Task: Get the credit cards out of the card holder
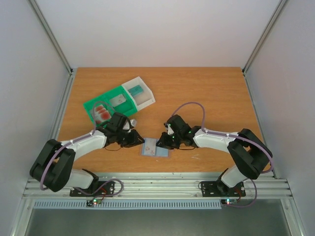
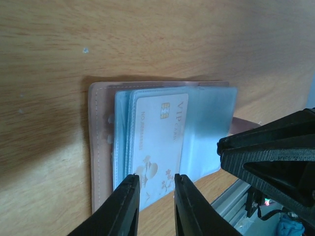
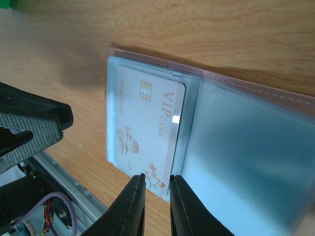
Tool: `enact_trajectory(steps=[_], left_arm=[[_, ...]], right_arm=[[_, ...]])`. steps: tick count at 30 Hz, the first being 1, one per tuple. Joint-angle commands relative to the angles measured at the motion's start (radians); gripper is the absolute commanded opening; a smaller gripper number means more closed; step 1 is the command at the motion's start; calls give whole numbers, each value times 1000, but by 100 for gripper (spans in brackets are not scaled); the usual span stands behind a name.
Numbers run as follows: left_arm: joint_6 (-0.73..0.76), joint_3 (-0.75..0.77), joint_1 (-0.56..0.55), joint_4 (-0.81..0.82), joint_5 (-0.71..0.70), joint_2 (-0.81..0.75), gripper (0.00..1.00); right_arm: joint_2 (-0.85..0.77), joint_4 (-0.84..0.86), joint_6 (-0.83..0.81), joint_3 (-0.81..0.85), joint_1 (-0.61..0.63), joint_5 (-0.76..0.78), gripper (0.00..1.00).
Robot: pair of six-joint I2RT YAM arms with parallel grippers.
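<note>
**Blue-grey card holder open flat, both grippers at it, one VIP card still sleeved**

- Card holder [image 1: 155,148] lies opened out on the wooden table [image 1: 206,93], near the front edge and between the two arms. The wrist views show a pinkish stitched cover under blue-tinted clear sleeves [image 2: 209,128].
- VIP card [image 2: 160,132] is pale with a gold chip and a red-brown blossom print. It sits inside the sleeve stack on one panel of the holder, just beside the centre crease. The sleeve on the other panel looks see-through with no card visible in it.
- Left gripper [image 2: 156,183] is at the holder's left side. Jaws are nearly together with a narrow slot between them. The fingertips frame the blossom end of the VIP card. Can't tell whether they pinch it or only sit over it.
- Right gripper [image 3: 156,181] is at the holder's right side. It has the same narrow slot, with its tips at the card corner nearest the crease. Can't tell whether it has a grip here either.
- The two grippers are close together, and each shows as a black bulk at the edge of the other's wrist view.
- Green-and-white compartment tray [image 1: 110,92] sits behind and left of the holder, well apart from it. Red-blotched cards [image 1: 102,113] are in its leftmost green compartment. A teal card [image 1: 136,91] is in the white compartment at the tray's right end.
</note>
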Motion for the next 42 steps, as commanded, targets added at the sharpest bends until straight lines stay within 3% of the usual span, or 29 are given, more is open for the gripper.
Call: enact_trajectory(steps=[1,4,10,13,26,42], left_arm=[[-45,-38,-6,178,83,50,22],[-63,-51,-9,213,83,78,20],[-53,-64,-10,243,75,131,3],[-33,-60,-10,232,57,142,1],[-1,-57,-12,166,-7,167,0],[-19,-91,-16,221,4,190,0]], right_arm=[[30,52,-12,8,12,-22,16],[52,64,-15,9,12,-21,15],[100,97,-12,9,12,-36,12],[106,107,-14,3,12,-32,12],[150,194,25,-30,12,-12,13],[178,295,49,-58,12,-35,14]])
